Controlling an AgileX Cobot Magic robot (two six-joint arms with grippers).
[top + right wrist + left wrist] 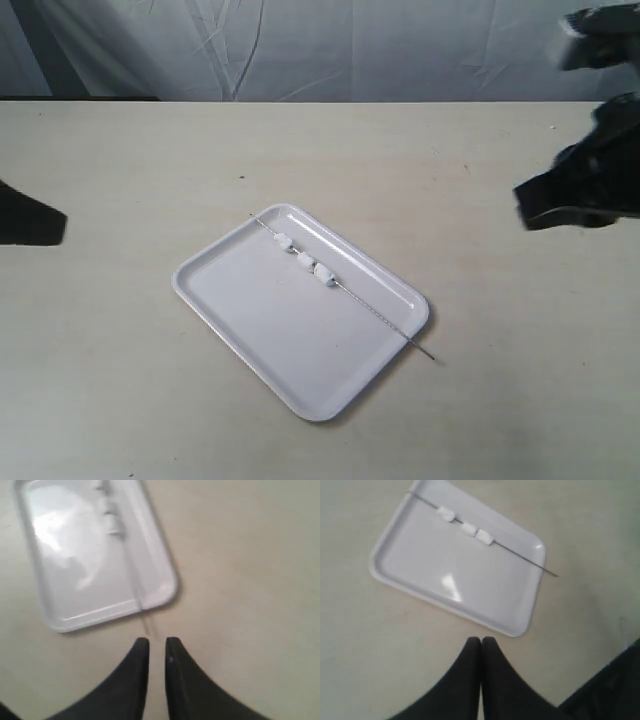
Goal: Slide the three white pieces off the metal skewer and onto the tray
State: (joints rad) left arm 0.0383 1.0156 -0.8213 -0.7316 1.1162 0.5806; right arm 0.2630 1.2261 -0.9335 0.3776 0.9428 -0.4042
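Skewer lies on tray along one long side, end past rim, three pieces threaded. Left gripper closed, empty; right gripper slightly parted, empty.

1. Flat, matte beige tabletop fills most of the exterior view.
2. Wrinkled grey-blue fabric backdrop hangs behind the table's far edge.
3. Small dark speck lies on the tabletop.

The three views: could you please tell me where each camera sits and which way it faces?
Exterior view: raised, looking down on tray and skewer; left arm, right arm at edges.
Left wrist view: on left wrist, looking down past shut left gripper.
Right wrist view: likewise, past slightly open right gripper.
All share tray and skewer.
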